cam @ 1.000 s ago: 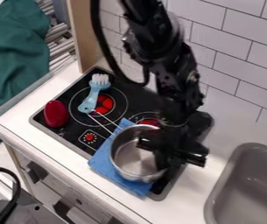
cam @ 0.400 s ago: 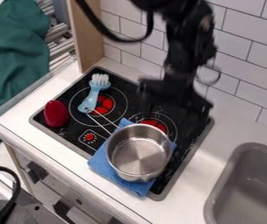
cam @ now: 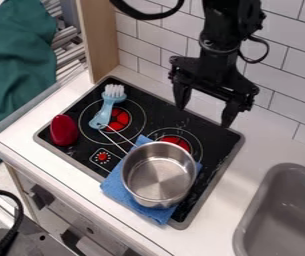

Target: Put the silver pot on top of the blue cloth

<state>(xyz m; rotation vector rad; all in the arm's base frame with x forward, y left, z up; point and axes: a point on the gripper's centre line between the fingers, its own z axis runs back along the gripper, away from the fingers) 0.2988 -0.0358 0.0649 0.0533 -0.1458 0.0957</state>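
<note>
From my camera, I'm seeing the gripper (cam: pixel 206 106) hanging beyond the stovetop's far edge, at about one o'clock from the pot. Its two fingers are standing wide apart and pointing down; it's holding nothing and staying well clear of the pot.

The silver pot (cam: pixel 159 175) is sitting upright on the blue cloth (cam: pixel 120 186), and I'm looking down into its shiny round bottom. Its thin wire handle is pointing toward ten or eleven o'clock, its end reaching the tail of the brush (cam: pixel 106 107); I can't tell whether they're touching. The cloth is lying on the black stovetop (cam: pixel 156 115), showing mostly from six to nine o'clock around the pot, with a corner poking out near eleven.

The brush is lying with its white bristles toward twelve. A red oval object (cam: pixel 64 131) is resting at about ten o'clock from the pot, near the stovetop's edge. The stovetop is lying on the white desk (cam: pixel 251 150), and a gray sink (cam: pixel 288 220) is sitting at four o'clock.
</note>
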